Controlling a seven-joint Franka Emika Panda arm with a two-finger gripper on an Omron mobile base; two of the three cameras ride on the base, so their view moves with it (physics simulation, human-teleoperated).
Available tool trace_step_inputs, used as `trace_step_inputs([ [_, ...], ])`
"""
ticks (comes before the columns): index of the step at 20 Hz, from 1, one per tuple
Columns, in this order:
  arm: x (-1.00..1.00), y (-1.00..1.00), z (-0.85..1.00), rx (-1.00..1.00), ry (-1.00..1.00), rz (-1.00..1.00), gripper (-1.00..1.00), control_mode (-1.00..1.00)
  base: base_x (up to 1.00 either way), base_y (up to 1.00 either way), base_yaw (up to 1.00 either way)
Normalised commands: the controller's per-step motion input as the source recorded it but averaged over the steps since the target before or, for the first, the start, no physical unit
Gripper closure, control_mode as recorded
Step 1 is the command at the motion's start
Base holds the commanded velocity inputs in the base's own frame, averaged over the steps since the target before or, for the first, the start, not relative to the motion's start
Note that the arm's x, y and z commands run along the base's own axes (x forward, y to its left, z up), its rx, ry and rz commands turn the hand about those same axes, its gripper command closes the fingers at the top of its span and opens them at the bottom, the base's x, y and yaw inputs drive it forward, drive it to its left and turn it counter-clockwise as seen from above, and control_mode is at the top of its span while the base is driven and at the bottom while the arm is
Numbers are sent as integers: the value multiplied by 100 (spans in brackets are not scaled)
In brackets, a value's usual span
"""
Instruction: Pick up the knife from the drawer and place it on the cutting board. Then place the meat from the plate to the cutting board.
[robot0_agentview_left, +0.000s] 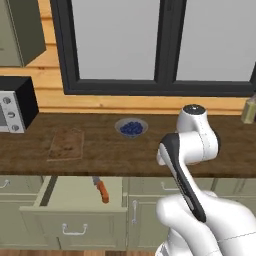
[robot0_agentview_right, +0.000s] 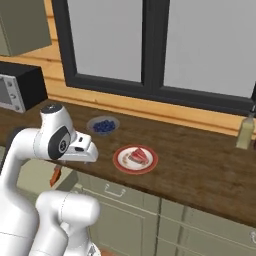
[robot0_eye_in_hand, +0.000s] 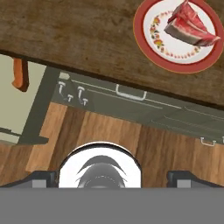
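The drawer (robot0_agentview_left: 75, 212) stands pulled out below the surface (robot0_agentview_left: 150, 150), which leaves the knife (robot0_agentview_left: 101, 189) exposed for a grasp from above: it lies inside near the drawer's right side, orange-red handle toward the front, blade pointing back under the surface edge. In the hand view its handle shows at about 9 o'clock. The cutting board (robot0_agentview_left: 66, 144) lies bare on the surface just behind the drawer, at about 11 o'clock from the knife, a short carry away. The plate (robot0_agentview_right: 135, 159) sits near the front edge of the surface with the meat (robot0_agentview_right: 137, 157) on it, and the grey bowl of blueberries (robot0_agentview_right: 103, 125) is at about 10 o'clock from the plate, apart from it. The arm is folded high, elbow up, forearm bent forward over the surface edge, with the hand facing down at the floor and cabinet fronts between drawer and plate. The gripper (robot0_eye_in_hand: 110, 176) has its jaws wide and holds nothing; neither task thing has been lifted, so the knife pickup looks like the step in hand.
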Motion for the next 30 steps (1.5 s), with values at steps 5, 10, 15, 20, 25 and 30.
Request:
trace_step_inputs([
  [5, 0, 0, 0, 0, 0, 0, -100, 100, 39, 22, 25],
  [10, 0, 0, 0, 0, 0, 0, -100, 100, 51, 0, 27],
  [15, 0, 0, 0, 0, 0, 0, -100, 100, 49, 2, 27],
  [20, 0, 7, -9, -2, 0, 2, -100, -100, 20, 18, 19],
  [25, 9, 45, -40, -7, 0, 1, -100, -100, 0, 0, 0],
  [30, 13, 78, -28, -8, 0, -10, -100, -100, 0, 0, 0],
])
